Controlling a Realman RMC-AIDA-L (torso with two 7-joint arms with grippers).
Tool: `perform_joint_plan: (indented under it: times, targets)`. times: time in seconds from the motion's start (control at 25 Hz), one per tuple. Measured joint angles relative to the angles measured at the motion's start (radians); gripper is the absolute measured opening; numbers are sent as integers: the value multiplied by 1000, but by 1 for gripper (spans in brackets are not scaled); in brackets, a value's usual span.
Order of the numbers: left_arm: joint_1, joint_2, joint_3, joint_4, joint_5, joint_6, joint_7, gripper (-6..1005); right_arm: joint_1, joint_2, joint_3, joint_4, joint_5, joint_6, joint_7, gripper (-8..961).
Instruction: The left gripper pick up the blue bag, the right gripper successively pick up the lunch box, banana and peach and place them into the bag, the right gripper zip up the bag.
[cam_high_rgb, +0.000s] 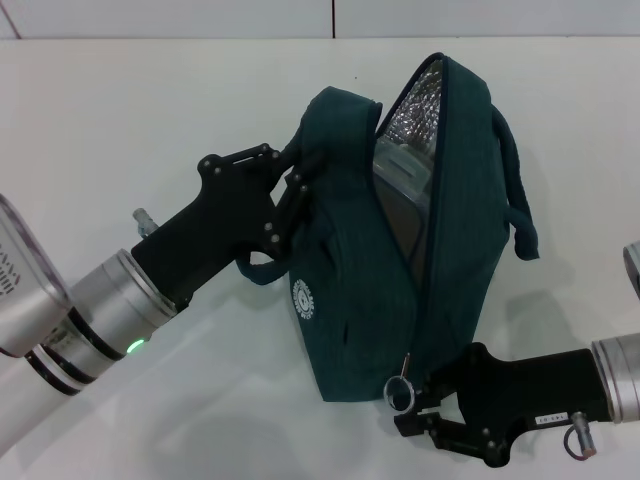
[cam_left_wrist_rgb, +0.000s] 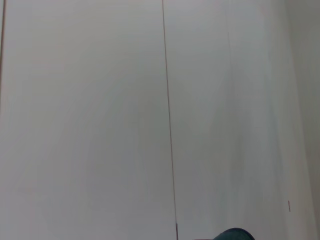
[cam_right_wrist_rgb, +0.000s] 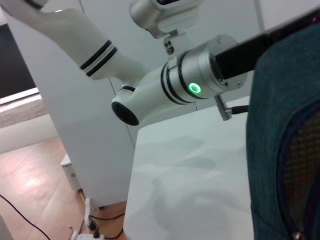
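The blue bag (cam_high_rgb: 440, 250) stands tilted on the white table, and its long zipper gapes to show silver lining. My left gripper (cam_high_rgb: 290, 195) is shut on the bag's upper left edge by a handle and holds it up. Inside the opening the lunch box (cam_high_rgb: 405, 170) shows as a clear container. The metal ring pull (cam_high_rgb: 398, 388) hangs at the bag's lower corner. My right gripper (cam_high_rgb: 415, 405) sits right at that pull, its fingers apart around it. Banana and peach are out of view. The bag's fabric (cam_right_wrist_rgb: 285, 125) fills the right side of the right wrist view; a sliver of the bag (cam_left_wrist_rgb: 235, 234) shows in the left wrist view.
The white table (cam_high_rgb: 150, 120) spreads around the bag, with its back edge against a wall. In the right wrist view the left arm (cam_right_wrist_rgb: 195, 88) with its green light reaches over the table edge, and a wooden floor (cam_right_wrist_rgb: 30, 180) lies beyond.
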Motion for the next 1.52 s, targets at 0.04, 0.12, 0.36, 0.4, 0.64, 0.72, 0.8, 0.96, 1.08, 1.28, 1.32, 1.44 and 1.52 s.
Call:
perform_joint_plan:
  times: [0.04, 0.12, 0.36, 0.4, 0.64, 0.72, 0.8, 0.96, 1.08, 1.28, 1.32, 1.44, 1.52]
  targets:
    - [0, 0, -1, 0, 0, 0, 0, 208, -3, 0, 0, -3, 1, 0, -20, 306]
    - [0, 0, -2, 0, 0, 0, 0, 209, -11, 0, 2, -14, 7, -2, -48, 264]
    - [4, 0, -3, 0, -2, 0, 1, 214, -62, 1, 6, -59, 95, -21, -168, 59]
    - [4, 0, -3, 0, -2, 0, 1, 215, -68, 1, 6, -58, 125, -35, -203, 18]
    - [9, 0, 3, 0, -1, 2, 7, 219, -95, 1, 5, -47, 253, -97, -368, 14]
    - [13, 0, 3, 0, -1, 3, 7, 221, -100, 1, 5, -45, 270, -106, -392, 14]
    - [16, 0, 1, 0, -1, 4, 8, 223, -107, 1, 5, -44, 294, -112, -418, 15]
    - [17, 1, 4, 0, 0, 6, 8, 226, -114, 2, 1, -43, 319, -118, -457, 15]
    - [19, 2, 5, 0, 2, 12, -1, 228, -114, 2, 3, -43, 320, -131, -477, 16]
    - [41, 6, 0, -1, 8, 77, -69, 342, -114, -1, 1, -43, 320, -136, -493, 15]
    - [47, 6, -3, -2, 1, 94, -87, 370, -114, -1, 0, -43, 319, -136, -493, 15]
    - [54, 8, -7, -8, -28, 149, -139, 454, -114, -2, -1, -43, 315, -136, -494, 15]
    - [55, 9, -7, -11, -34, 182, -166, 480, -112, -2, -3, -43, 315, -134, -497, 14]
